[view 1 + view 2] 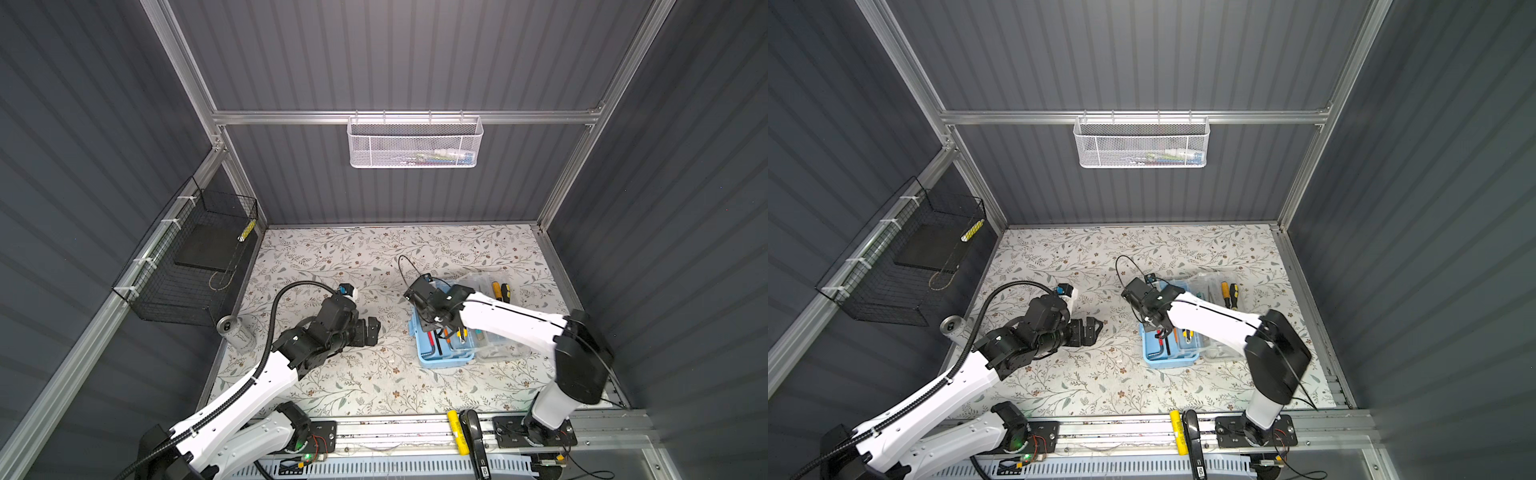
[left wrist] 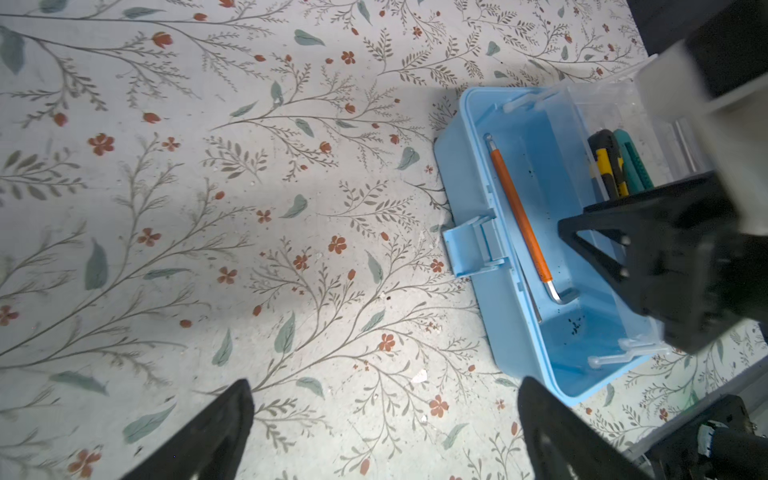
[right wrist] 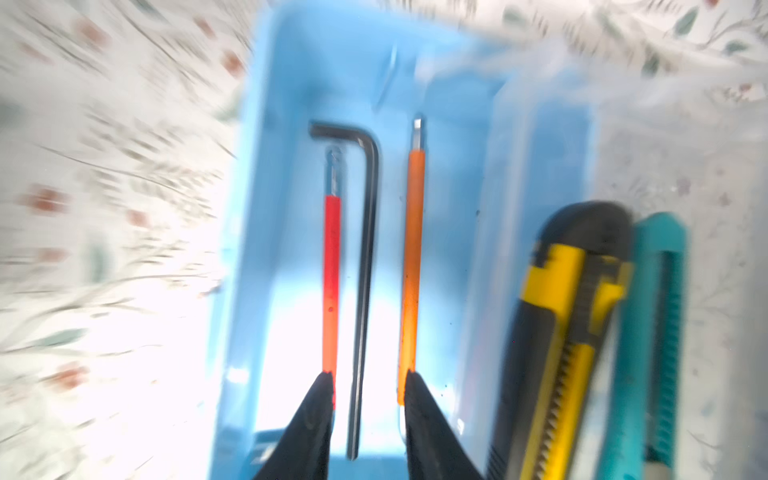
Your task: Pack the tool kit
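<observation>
The tool kit (image 1: 440, 362) (image 1: 1167, 362) stands open right of the table's middle, a light blue base with its clear lid (image 1: 494, 349) swung to the right. My right gripper (image 1: 435, 322) (image 3: 368, 373) points down into the base. Its jaws stand apart around a black hex key (image 3: 365, 249) without touching it. A red-sleeved hex key (image 3: 331, 270) and an orange-sleeved one (image 3: 413, 249) (image 2: 519, 216) lie on either side. A yellow-black utility knife (image 3: 569, 332) and a teal one (image 3: 660, 332) rest in the clear tray. My left gripper (image 1: 372, 329) (image 2: 385, 381) hangs open and empty left of the kit (image 2: 478, 174).
Two yellow-black screwdrivers (image 1: 500, 290) lie by the lid's far end. A metal can (image 1: 237, 332) stands at the table's left edge under a black wire basket (image 1: 195, 257). A white mesh basket (image 1: 413, 143) hangs on the back wall. A yellow bar (image 1: 455, 428) lies on the front rail.
</observation>
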Robot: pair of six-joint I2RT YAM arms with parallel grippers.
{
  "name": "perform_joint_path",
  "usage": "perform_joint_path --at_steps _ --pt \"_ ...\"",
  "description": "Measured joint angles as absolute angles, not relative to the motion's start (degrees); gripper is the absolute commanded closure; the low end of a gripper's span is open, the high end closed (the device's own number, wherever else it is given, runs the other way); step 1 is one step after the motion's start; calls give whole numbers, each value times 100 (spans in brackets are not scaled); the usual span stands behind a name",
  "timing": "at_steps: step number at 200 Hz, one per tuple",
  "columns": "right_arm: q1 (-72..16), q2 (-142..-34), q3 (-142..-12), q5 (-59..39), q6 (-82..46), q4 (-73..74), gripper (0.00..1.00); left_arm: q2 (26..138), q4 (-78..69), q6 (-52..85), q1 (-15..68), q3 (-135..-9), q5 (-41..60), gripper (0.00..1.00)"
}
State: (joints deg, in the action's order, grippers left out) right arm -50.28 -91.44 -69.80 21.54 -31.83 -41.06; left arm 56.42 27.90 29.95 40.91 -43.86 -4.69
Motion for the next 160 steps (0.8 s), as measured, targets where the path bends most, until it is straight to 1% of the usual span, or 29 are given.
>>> perform_joint_path --at_steps 46,98,125,160 --pt "-4578 -7087 -6082 1680 -3179 -3844 66 6941 1900 3011 4287 -4517 -64 0" --pt "-4051 -5120 -5282 1365 -3103 -3942 65 8586 1562 2995 4617 -5614 -152 1" --pt "-3806 -4600 -5063 1302 -3037 -4086 66 9172 1527 2995 4674 -5999 -266 1" --pt "-3723 -4313 -4794 1238 -2930 -4187 65 9747 1557 3015 4674 -6313 -440 1"
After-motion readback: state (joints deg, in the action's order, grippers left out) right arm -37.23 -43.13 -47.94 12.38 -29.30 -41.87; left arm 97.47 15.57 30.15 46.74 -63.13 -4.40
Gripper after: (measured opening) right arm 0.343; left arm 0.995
